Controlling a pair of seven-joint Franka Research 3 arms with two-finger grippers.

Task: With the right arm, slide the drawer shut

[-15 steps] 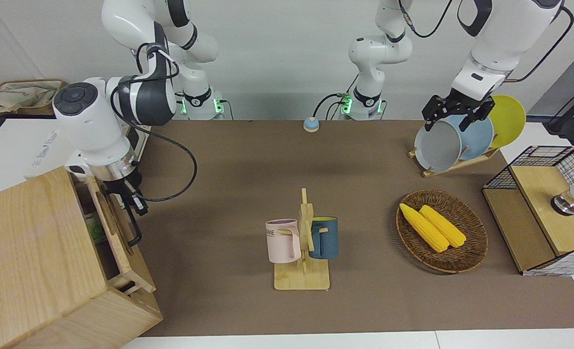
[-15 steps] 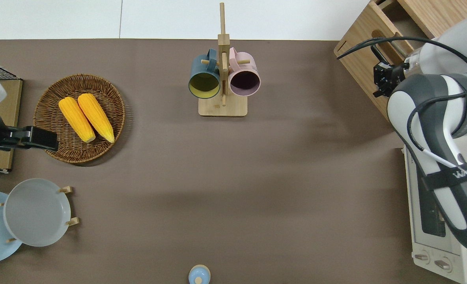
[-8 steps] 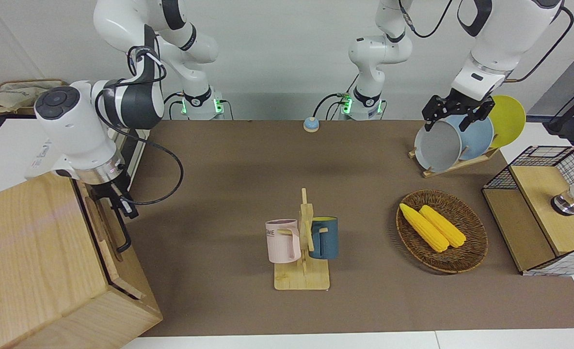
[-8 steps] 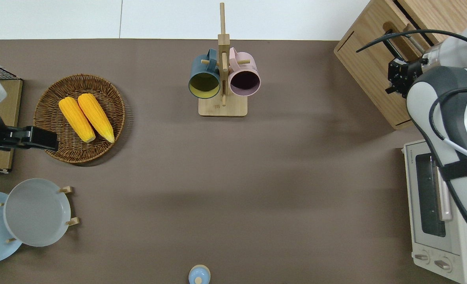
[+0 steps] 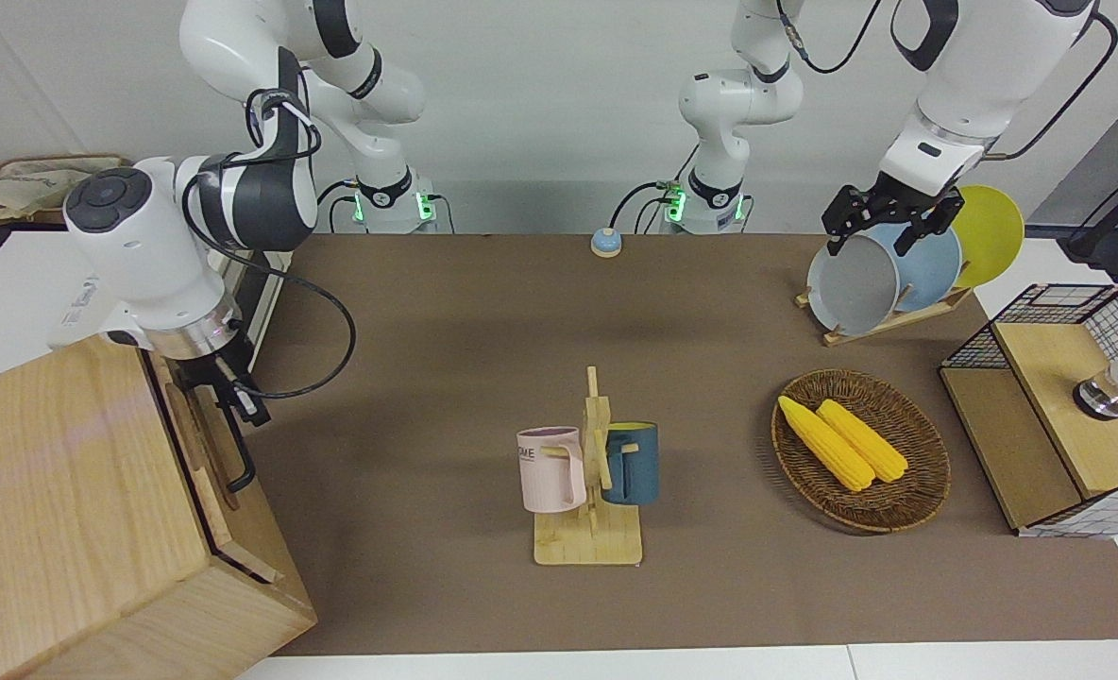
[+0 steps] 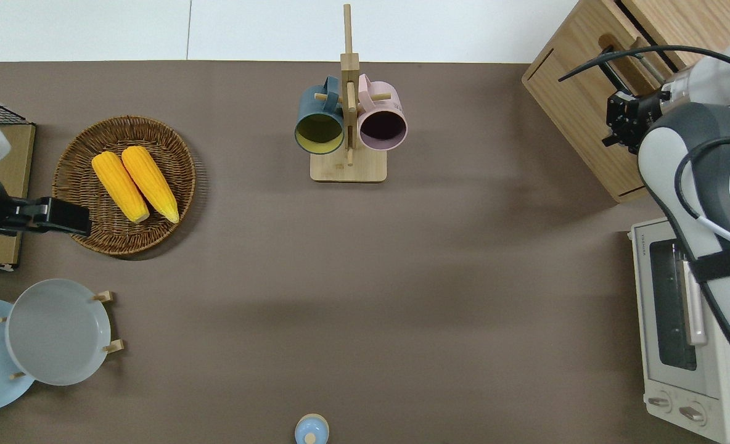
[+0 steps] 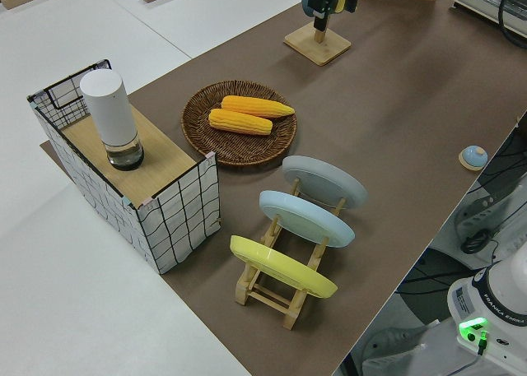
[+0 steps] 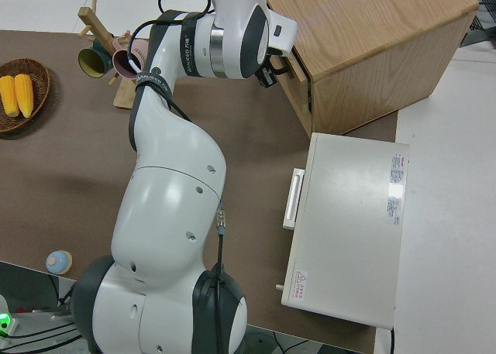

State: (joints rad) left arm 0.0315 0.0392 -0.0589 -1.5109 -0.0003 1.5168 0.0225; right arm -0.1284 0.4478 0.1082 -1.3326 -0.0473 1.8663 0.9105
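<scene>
The right hand (image 5: 228, 392) is seen at the black handle (image 5: 241, 453) of the drawer (image 5: 202, 444); it cannot be told how far it is opened. The drawer is pushed into the big wooden cabinet (image 5: 77, 510) at the right arm's end of the tabletop (image 5: 446, 331). The left arm is parked. "TOSHIBA" is written on the white oven (image 6: 679, 345). Letters "ME" are printed on the pink mug (image 5: 550, 469).

The drawer (image 5: 202, 444), light wood with a black loop handle (image 5: 241, 451), sat pushed flush into its cabinet, the right gripper (image 5: 234, 397) against the handle's end.
</scene>
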